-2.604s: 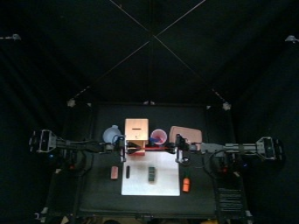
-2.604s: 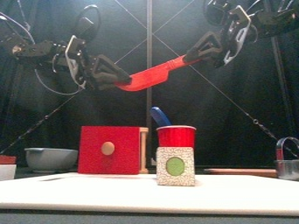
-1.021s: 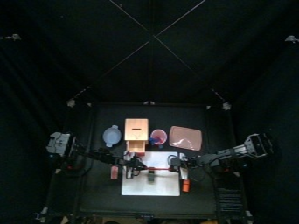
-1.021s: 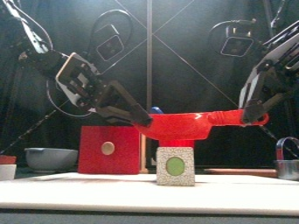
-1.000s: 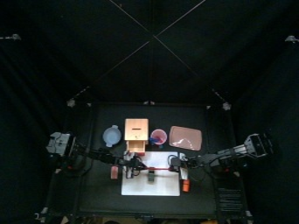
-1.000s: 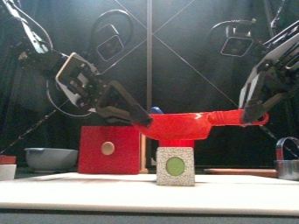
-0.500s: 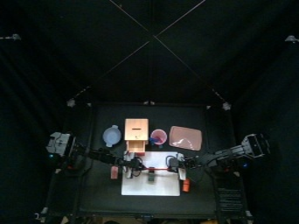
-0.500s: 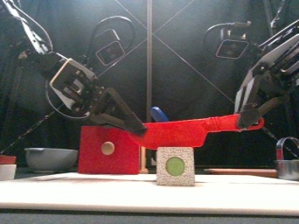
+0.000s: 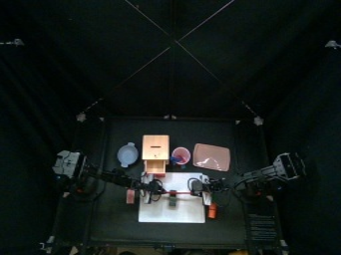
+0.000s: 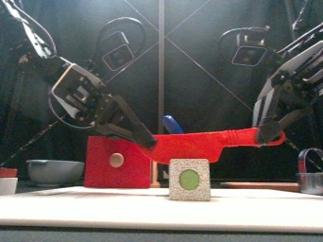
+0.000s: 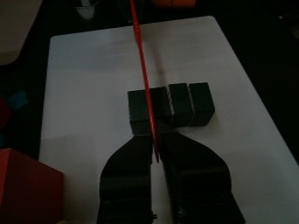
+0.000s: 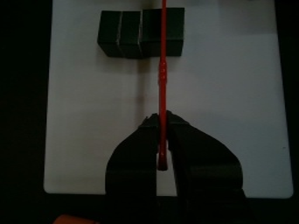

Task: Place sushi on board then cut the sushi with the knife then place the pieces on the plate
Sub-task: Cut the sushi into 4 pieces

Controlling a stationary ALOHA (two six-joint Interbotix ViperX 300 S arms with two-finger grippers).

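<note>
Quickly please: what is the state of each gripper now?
Left gripper: shut on one end of the red knife.
Right gripper: shut on the other end of it.

My right hand [image 12: 163, 129] is clamped on one end of the red knife [image 12: 163, 70], which runs edge-on straight away from the jaws over the white cutting board [image 12: 82, 114]. At about the board's middle the sushi roll [image 12: 128, 33] lies as dark blocks side by side, and the blade crosses it, though I can't make out whether it touches. Dark worktop [image 12: 17, 105] shows along both long sides of the board.
</note>
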